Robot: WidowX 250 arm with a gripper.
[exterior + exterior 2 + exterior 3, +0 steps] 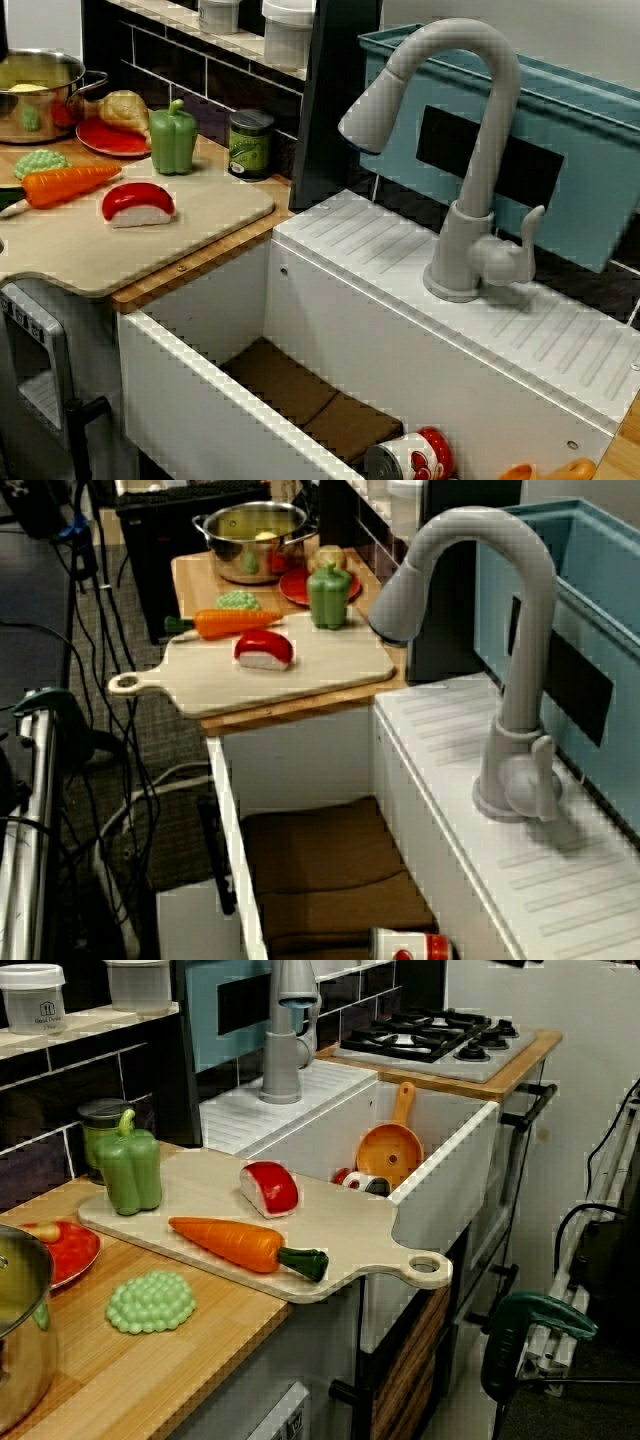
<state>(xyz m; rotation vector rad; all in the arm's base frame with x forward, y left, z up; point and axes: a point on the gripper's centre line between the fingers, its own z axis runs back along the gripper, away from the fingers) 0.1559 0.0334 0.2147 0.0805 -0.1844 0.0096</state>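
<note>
The gripper appears in only one view, at the top-left edge. A pale cutting board (200,215) (330,665) (340,1220) lies on the wooden counter, its handle end jutting over the edge. On it sit a red-and-white toy food piece (138,204) (270,1188), an orange carrot (70,184) (235,1241) and an upright green pepper (173,138) (130,1168). A bumpy green toy (150,1301) rests on the counter beside the board.
A steel pot (255,540) and red plate (105,140) stand behind the board, a green can (250,144) by the wall. The grey faucet (480,170) arches over the white sink (330,330), which holds a red can (410,458) and an orange ladle (390,1150). A stove (440,1035) lies beyond.
</note>
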